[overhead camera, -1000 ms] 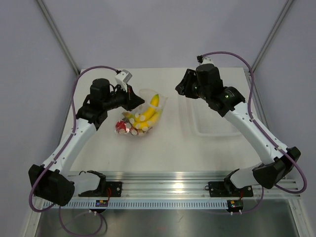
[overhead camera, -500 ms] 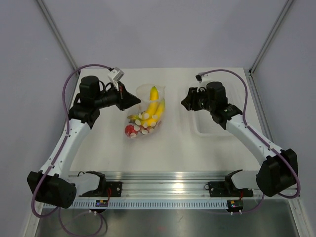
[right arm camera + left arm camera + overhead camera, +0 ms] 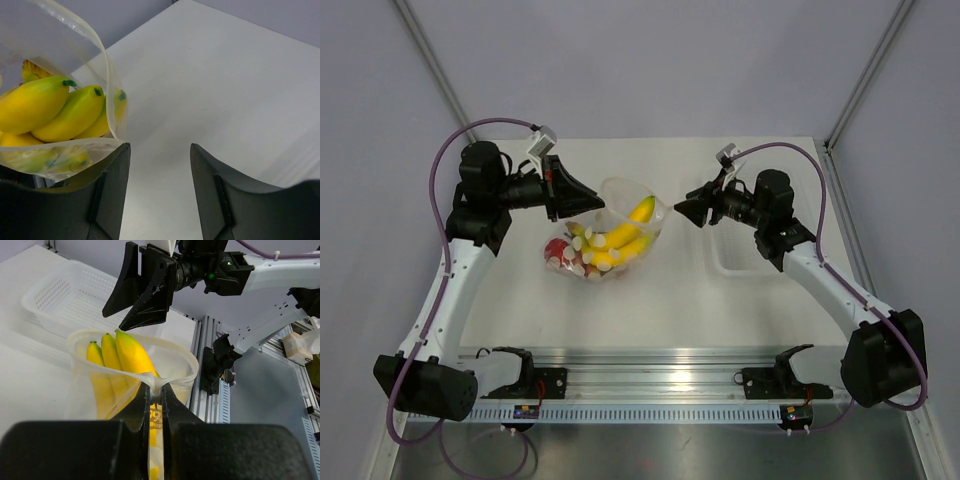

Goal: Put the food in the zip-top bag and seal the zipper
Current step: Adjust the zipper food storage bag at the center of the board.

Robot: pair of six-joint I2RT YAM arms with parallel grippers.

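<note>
The white surface (image 3: pixel 670 310) carries only a tray. A clear rigid rectangular tray (image 3: pixel 750 262) is located on the right side of the surface, behind the right arm. The zip-top bag (image 3: pixel 620 192) is positioned left of centre, between the two hands, with its mouth directed toward the far right and spread into a rounded opening. Both food items are contained inside the bag. The yellow bananas (image 3: pixel 620 240) are seen in the upper part, with their tips pointing toward the mouth. The red strawberries (image 3: pixel 560 255) are seen at the bag's closed lower end, toward the near left. The left hand (image 3: pixel 156 395) is closed on the near-left rim of the bag mouth, and the plastic is pinched between both fingers. The right hand (image 3: pixel 160 170) is spread apart and holds nothing. It is aimed at the opposite side of the mouth, just beside the bag's edge; contact with the plastic cannot be confirmed. The zipper (image 3: pixel 192 365) runs round the open mouth as a thin strip and is not pressed together.
</note>
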